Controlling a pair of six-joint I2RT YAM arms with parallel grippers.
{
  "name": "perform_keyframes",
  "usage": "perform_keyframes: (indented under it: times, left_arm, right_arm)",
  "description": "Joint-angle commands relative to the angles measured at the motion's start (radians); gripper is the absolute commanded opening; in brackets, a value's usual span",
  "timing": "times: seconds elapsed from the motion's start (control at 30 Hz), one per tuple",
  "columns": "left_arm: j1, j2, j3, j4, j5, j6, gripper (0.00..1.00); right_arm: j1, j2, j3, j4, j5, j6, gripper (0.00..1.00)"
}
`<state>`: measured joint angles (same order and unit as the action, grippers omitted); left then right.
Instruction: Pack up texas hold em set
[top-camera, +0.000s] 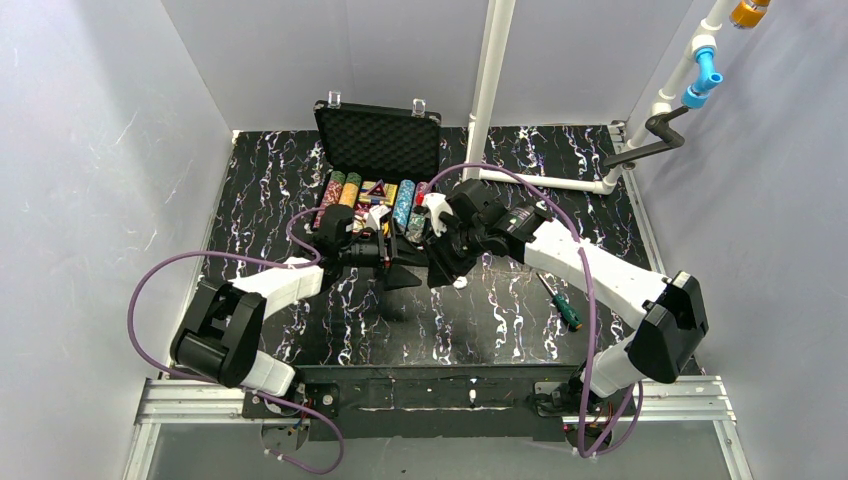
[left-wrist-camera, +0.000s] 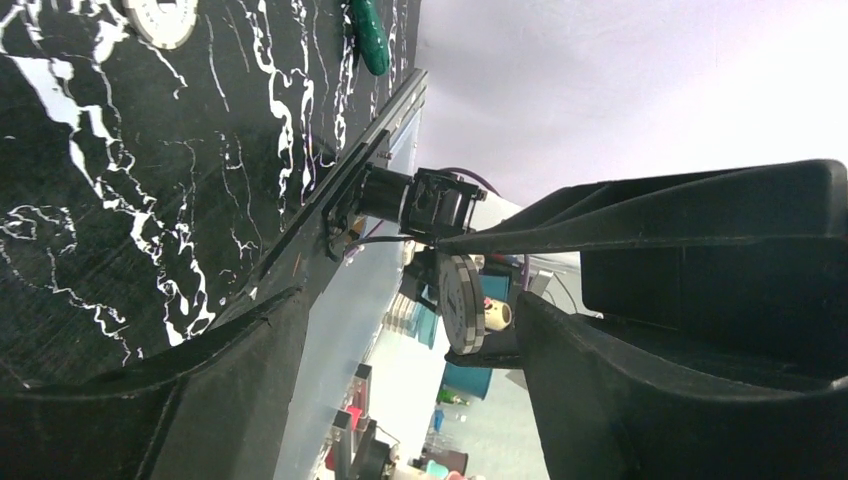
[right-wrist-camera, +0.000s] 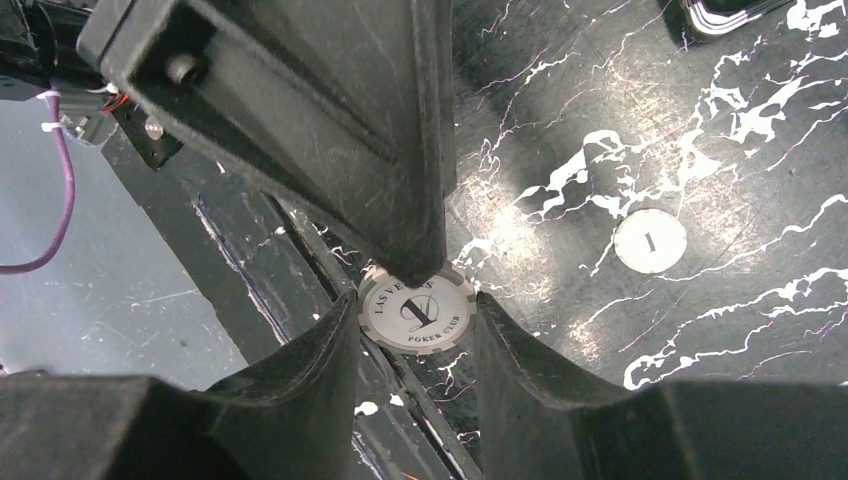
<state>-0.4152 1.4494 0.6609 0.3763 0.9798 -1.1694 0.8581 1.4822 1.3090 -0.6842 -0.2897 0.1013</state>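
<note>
Right end effector (right-wrist-camera: 415, 335): two dark fingers fill the bottom of its wrist view, partly closed, pinching the chip (right-wrist-camera: 415, 305) at opposite points of its rim.
Chip: grey and white, printed with a 1 and "Las Vegas Poker Club". It faces the right wrist camera and is raised off the desk (top-camera: 300, 170).
Left end effector (left-wrist-camera: 410, 298): fingers wide apart, gripping nothing. The chip shows edge-on inside the gap, close to one finger. From the right wrist, one left fingertip meets the chip's upper rim.
Position: both end effectors come together near mid-desk, just in front of the case.
Case (top-camera: 380, 140): at the back of the desk, lid upright showing black foam, base open toward the arms.
Chip rows (top-camera: 345, 190): multicoloured, lying in the base, with a red triangle (top-camera: 377, 188) among them.
Disc (right-wrist-camera: 650, 241): white, marked 1, flat on the desk, apart from the held chip.
Screwdriver (top-camera: 560, 302): green handle, lying on the desk to the right, well apart from the case.
</note>
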Motion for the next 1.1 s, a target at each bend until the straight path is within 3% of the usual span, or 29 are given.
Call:
perform_keyframes:
  times: [0.0,0.77,0.9,0.93,0.97,1.0,1.07]
  left_arm:
    - [-0.022,0.005,-0.004,0.057,0.048,-0.005,0.72]
    - [-0.073,-0.021,-0.03,0.123,0.078,-0.026,0.23]
    - [-0.074,-0.033,-0.02,0.108,0.079,-0.022,0.05]
    - [-0.074,-0.044,-0.014,0.094,0.071,-0.018,0.0]
    - [-0.073,-0.076,0.005,0.019,0.043,0.012,0.0]
    - [-0.059,-0.125,0.055,-0.152,-0.028,0.069,0.0]
    - [0.003,-0.163,0.101,-0.293,-0.104,0.096,0.0]
  right_arm:
    - [0.007,0.013,0.057,-0.005,0.001,-0.008,0.01]
    - [0.023,0.035,0.068,0.002,0.0,-0.006,0.01]
    - [0.032,0.04,0.076,-0.003,0.002,-0.011,0.03]
    - [0.035,0.033,0.073,-0.005,0.01,-0.013,0.22]
    - [0.04,-0.003,0.047,0.01,0.022,-0.012,0.53]
    - [0.039,-0.079,0.006,0.019,0.052,-0.007,0.75]
    - [0.036,-0.164,-0.047,0.034,0.184,0.03,0.8]
